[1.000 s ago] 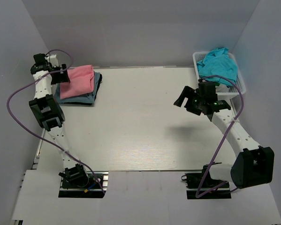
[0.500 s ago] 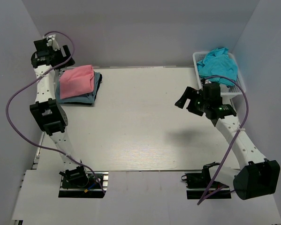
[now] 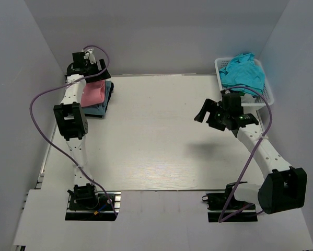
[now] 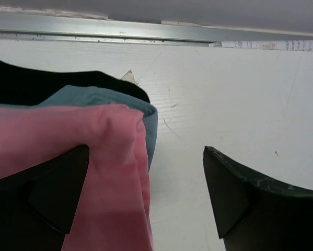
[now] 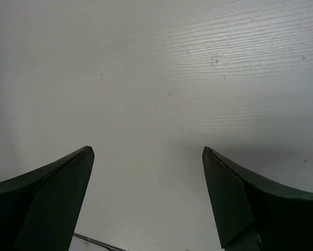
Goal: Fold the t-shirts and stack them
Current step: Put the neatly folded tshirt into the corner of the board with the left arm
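Observation:
A folded stack lies at the back left of the table: a salmon-pink t-shirt [image 3: 92,94] on top, a grey-blue t-shirt [image 3: 96,109] under it and a dark t-shirt [image 3: 111,92] at the bottom. My left gripper [image 3: 93,73] hovers open over the stack's far right corner. In the left wrist view the pink shirt [image 4: 93,157], the grey-blue one [image 4: 148,112] and the dark one [image 4: 51,83] show, and the left gripper [image 4: 146,196] holds nothing. A crumpled teal t-shirt [image 3: 242,70] fills the basket. My right gripper [image 3: 208,114] is open and empty above bare table, as the right wrist view [image 5: 146,193] shows.
A white lattice basket [image 3: 267,93] stands at the back right corner, just behind the right wrist. Grey walls close in the back and both sides. A metal rail [image 4: 146,32] runs along the table's back edge. A purple cable [image 3: 41,99] loops off the left arm.
My left arm has swung from the far left wall rightward, and its gripper is now over the stack's back edge. My right gripper has shifted only slightly.

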You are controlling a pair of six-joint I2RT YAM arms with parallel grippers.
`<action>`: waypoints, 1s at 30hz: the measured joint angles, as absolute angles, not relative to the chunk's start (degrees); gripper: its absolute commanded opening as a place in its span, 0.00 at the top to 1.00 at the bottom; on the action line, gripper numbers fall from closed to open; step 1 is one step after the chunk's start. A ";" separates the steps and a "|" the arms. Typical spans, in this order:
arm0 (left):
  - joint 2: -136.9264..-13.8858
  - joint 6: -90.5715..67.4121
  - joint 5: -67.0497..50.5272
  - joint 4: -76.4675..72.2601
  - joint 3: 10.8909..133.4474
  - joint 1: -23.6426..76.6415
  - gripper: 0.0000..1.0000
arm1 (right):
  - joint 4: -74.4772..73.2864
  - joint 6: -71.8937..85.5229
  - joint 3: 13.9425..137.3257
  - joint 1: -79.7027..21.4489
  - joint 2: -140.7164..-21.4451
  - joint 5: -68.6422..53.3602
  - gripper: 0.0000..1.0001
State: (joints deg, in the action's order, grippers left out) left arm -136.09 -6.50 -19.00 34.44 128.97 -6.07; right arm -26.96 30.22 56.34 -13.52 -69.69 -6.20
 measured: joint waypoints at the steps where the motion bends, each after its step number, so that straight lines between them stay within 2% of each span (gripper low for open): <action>1: -136.70 -6.57 -18.94 33.19 128.97 -5.89 0.00 | -26.92 30.24 56.34 -13.52 -70.37 -6.61 0.10; 9: -143.11 -7.90 -18.22 29.02 130.76 -5.65 0.00 | -26.85 30.28 55.22 -13.52 -72.97 -9.58 0.10; 17: -141.18 -9.08 -18.46 28.08 129.10 -5.65 0.00 | -26.20 30.50 55.20 -13.58 -73.12 -13.15 0.10; 25: -121.80 -9.50 -18.72 27.24 112.51 -5.65 0.00 | -24.91 30.87 52.51 -13.63 -70.96 -15.53 0.10; 30: -110.52 -10.39 -21.43 20.34 97.73 -5.65 0.00 | -24.47 31.00 52.16 -13.63 -69.14 -16.10 0.10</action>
